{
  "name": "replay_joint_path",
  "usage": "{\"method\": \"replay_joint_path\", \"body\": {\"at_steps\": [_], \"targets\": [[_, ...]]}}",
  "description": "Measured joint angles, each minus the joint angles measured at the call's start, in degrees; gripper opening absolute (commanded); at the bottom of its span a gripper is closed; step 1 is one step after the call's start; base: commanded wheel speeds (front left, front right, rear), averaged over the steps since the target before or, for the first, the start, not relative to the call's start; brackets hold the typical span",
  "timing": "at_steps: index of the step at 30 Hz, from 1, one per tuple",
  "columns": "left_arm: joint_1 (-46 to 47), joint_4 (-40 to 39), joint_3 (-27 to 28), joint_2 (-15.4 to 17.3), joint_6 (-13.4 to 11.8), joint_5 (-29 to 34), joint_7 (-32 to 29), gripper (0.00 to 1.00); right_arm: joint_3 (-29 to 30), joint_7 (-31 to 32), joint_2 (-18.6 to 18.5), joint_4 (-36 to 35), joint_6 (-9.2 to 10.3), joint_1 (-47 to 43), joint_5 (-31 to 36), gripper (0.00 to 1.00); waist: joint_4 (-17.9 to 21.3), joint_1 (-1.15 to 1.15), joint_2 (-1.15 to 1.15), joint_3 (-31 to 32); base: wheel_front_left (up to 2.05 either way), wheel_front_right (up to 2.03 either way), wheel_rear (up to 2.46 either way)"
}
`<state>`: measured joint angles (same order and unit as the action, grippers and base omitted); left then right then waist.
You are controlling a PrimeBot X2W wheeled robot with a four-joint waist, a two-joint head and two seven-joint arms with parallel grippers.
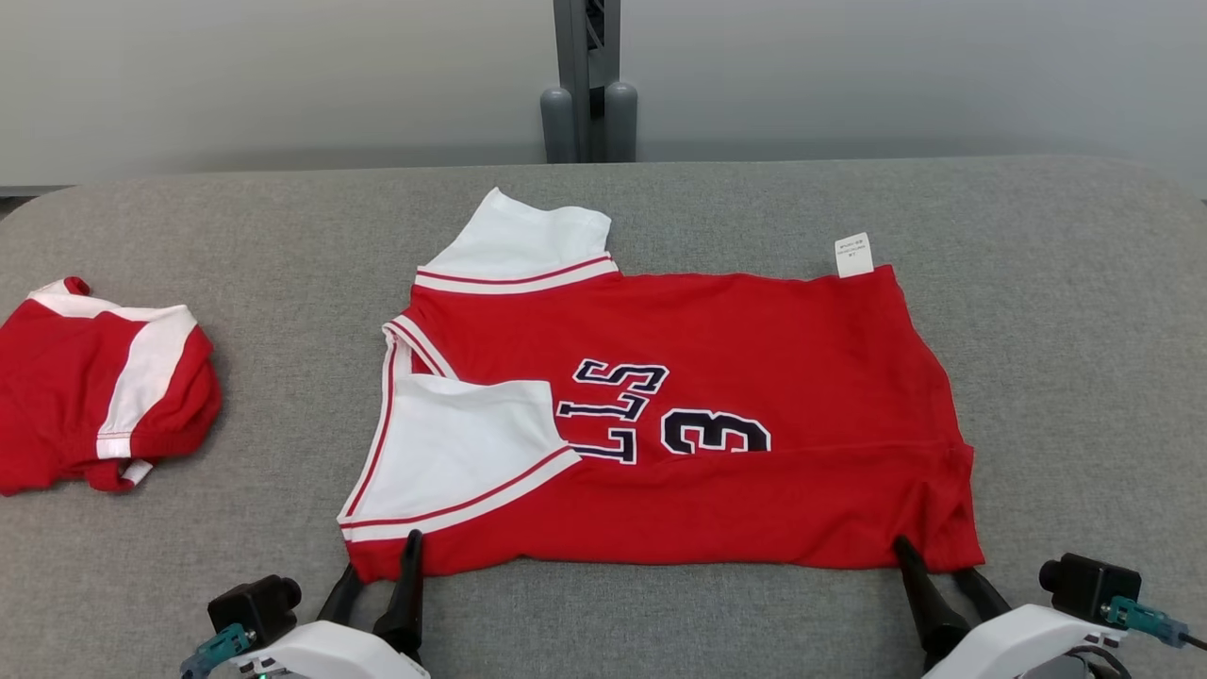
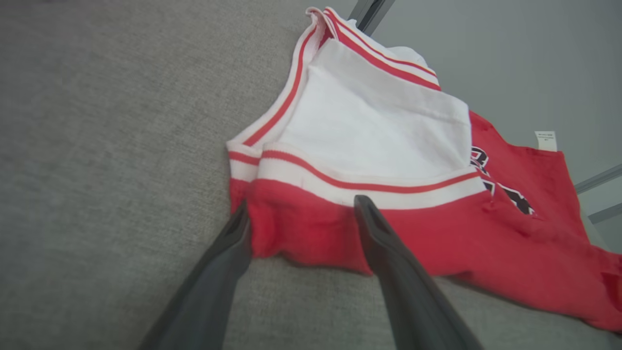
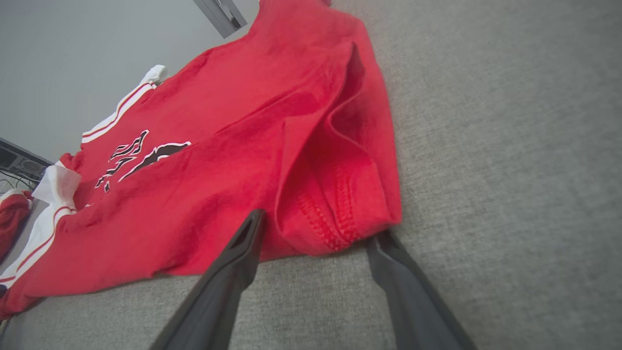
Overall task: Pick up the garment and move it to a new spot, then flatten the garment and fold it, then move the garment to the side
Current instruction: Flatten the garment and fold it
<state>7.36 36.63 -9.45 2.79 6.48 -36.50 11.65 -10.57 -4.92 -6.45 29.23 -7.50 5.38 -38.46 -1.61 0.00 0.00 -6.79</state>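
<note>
The garment [image 1: 754, 377] is a red jersey with white sleeves and dark lettering, spread on the grey table with its neck to the left and hem to the right. One white sleeve [image 1: 462, 443] is folded over its front. My left gripper [image 1: 382, 561] stands open at the near left corner; in the left wrist view the gripper [image 2: 301, 206] has that red corner [image 2: 291, 228] between its fingers. My right gripper [image 1: 935, 563] is open at the near right hem corner. In the right wrist view the gripper [image 3: 318, 228] straddles the bunched hem [image 3: 335, 214].
A second red and white garment [image 1: 94, 387] lies bunched at the table's left edge. A grey post [image 1: 587, 85] stands behind the table [image 1: 1084, 330]. A white label [image 1: 853, 255] sticks up from the jersey's far hem edge.
</note>
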Motion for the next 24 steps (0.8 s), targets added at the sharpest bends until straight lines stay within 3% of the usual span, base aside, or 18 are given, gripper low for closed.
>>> {"method": "replay_joint_path", "body": {"at_steps": [6,7,8,9,11,24], "targets": [[1.3,0.93,-0.62,-0.01,0.03,-0.66,0.48,1.0,-1.6,-0.8,-0.75,0.85,0.0,1.34,-1.31,1.0,0.03,0.0,0.0,-0.9,0.0,0.0,0.0],[1.46,1.09,-0.66,0.0,0.02,-0.66,0.54,0.36,-1.82,-1.11,-0.83,0.98,0.0,1.48,-1.44,1.0,0.04,0.0,0.0,-1.01,0.0,0.0,0.0],[1.6,1.24,-0.69,0.02,-0.07,-0.62,0.75,0.36,-2.04,-1.18,-0.93,1.1,0.0,1.66,-1.54,1.0,0.04,0.0,0.0,-1.13,0.0,0.0,0.0],[1.76,1.37,-0.71,0.05,-0.32,-0.47,0.86,0.0,-2.29,-1.25,-1.03,1.22,0.0,1.83,-1.88,0.86,0.03,0.0,0.0,-1.23,0.0,0.0,0.0],[2.29,1.72,-1.02,0.4,-0.49,0.32,1.21,0.0,-2.64,-1.59,-1.24,1.59,0.0,2.27,-2.16,0.02,-0.03,0.0,0.0,-1.35,0.0,0.0,0.0],[2.31,2.41,-1.69,1.29,-1.98,2.71,2.63,0.0,-3.39,-3.26,-3.09,4.02,0.0,3.49,-3.02,0.0,-0.34,0.0,0.0,0.17,0.0,0.0,0.0]]}}
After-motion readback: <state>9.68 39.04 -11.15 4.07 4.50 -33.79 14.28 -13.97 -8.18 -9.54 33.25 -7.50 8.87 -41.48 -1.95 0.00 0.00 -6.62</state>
